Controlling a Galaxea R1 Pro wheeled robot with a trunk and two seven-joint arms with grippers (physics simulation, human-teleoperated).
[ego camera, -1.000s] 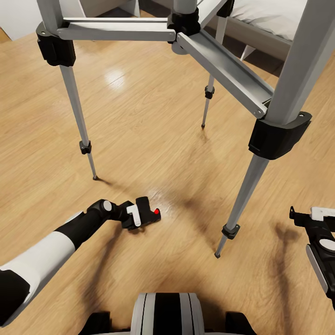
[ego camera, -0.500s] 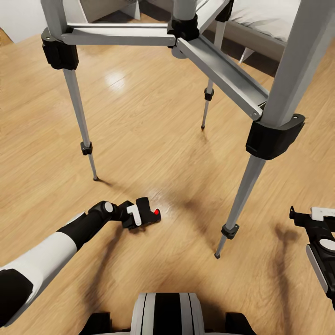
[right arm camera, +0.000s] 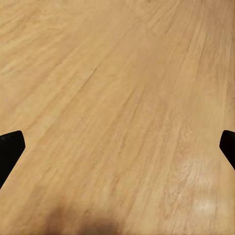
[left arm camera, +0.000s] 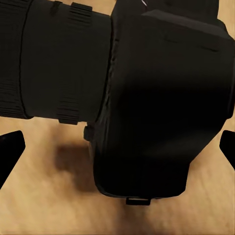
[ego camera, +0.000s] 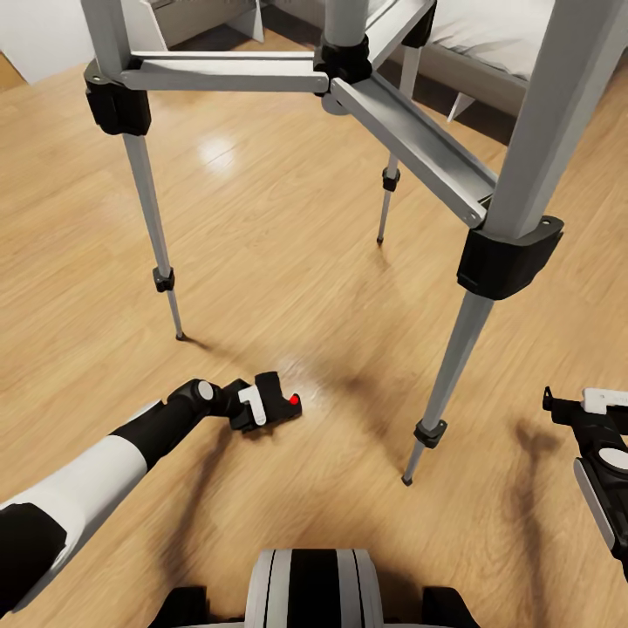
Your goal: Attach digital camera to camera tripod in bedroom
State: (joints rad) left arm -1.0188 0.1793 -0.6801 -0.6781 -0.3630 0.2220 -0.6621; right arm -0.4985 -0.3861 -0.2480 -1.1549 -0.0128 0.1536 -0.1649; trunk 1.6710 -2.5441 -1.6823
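While left tool [ego camera: 262, 408] grips digital camera [ego camera: 277, 405], red button up, right tool [ego camera: 567, 403] sits open w/ nothing.

Silver tripod [ego camera: 453, 358] legs over honey-toned wood floor [ego camera: 279, 262]

The black camera [ego camera: 277, 403] shows one red button; tripod joints and feet are black. The left arm [ego camera: 96, 471] is banded white and black, and pale grain streaks the floor planks.

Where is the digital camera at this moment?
In the head view, the digital camera is low over the wood floor at the left gripper, left of the camera tripod's nearest leg.
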